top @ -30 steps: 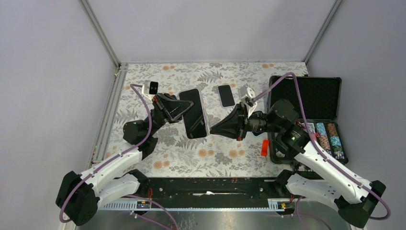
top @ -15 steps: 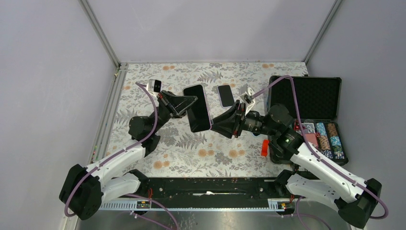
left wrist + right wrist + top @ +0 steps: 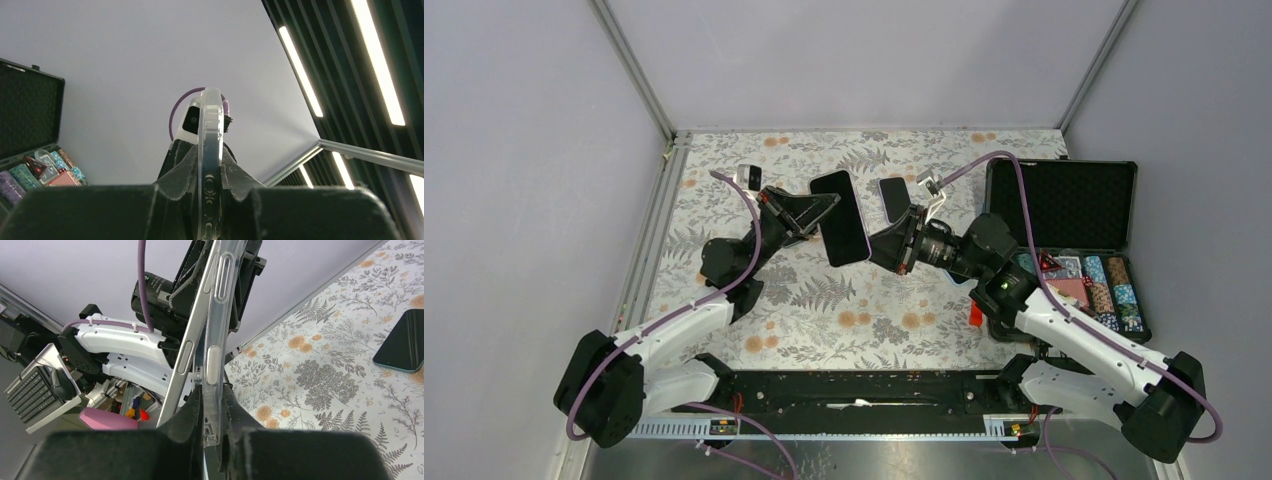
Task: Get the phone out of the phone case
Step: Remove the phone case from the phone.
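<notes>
compared with a second earlier, the phone [image 3: 840,231] sat farther from the arm bases and more steeply tilted in the top view, lifted off the floral cloth [image 3: 824,320]. back then the right gripper [image 3: 876,250] was already at its near right corner. it had since stayed at that corner, moving toward the far side with it. the left gripper [image 3: 822,212] had also shifted a little toward the far side, carrying the phone with it.

the left arm reached forward and to the right, forearm raised, its fingers clamped across the phone's left long edge. in the left wrist view the clear rim stood edge-on and upright between the two closed fingers [image 3: 182,167]. the right arm stretched forward and to the left, wrist turned so the gripper faced the left one. its purple cable arched over the black carry case [image 3: 1064,200], which sat open with poker chips [image 3: 1114,285] in its near half.

in the right wrist view the fingers [image 3: 187,412] were pinched shut on the clear phone case [image 3: 216,330] alone. the phone's metal edge [image 3: 186,356] angled away from the case toward the lower left, so the two were parted at that end and met toward the top. the phone was thus held in the air between both grippers, partly out of its case. a second phone [image 3: 896,199] lay flat on the cloth just beyond the right gripper.
</notes>
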Action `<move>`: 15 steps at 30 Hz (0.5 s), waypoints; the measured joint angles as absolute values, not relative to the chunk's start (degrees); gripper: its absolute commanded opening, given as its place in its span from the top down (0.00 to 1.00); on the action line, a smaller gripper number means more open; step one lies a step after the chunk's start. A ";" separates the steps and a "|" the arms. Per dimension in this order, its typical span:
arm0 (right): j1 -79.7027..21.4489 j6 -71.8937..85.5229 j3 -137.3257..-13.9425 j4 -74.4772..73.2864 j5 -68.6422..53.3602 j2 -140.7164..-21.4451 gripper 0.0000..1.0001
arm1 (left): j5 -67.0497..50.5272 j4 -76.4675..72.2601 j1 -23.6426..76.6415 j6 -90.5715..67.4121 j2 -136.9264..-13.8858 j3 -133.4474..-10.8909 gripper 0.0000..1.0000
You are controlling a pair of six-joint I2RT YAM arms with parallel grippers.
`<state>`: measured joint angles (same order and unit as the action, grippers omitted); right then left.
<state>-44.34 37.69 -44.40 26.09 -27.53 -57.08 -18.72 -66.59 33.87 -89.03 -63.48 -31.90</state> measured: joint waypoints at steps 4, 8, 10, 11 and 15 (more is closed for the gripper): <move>-44.27 39.05 -45.19 25.23 -26.83 -57.63 1.00 | -17.72 -66.59 33.47 -87.37 -63.42 -31.59 0.66; -44.27 39.90 -45.19 23.07 -25.39 -58.70 1.00 | -17.26 -65.52 32.71 -85.54 -62.54 -30.61 0.34; -44.27 40.60 -45.19 21.61 -24.51 -59.00 1.00 | -17.04 -64.27 32.21 -84.27 -61.84 -29.71 0.26; -44.23 41.06 -45.19 20.69 -24.01 -59.07 1.00 | -16.84 -63.57 31.99 -83.55 -61.52 -29.10 0.21; -44.23 42.39 -45.17 18.17 -21.82 -59.00 1.00 | -15.55 -60.75 31.55 -79.83 -60.05 -26.89 0.07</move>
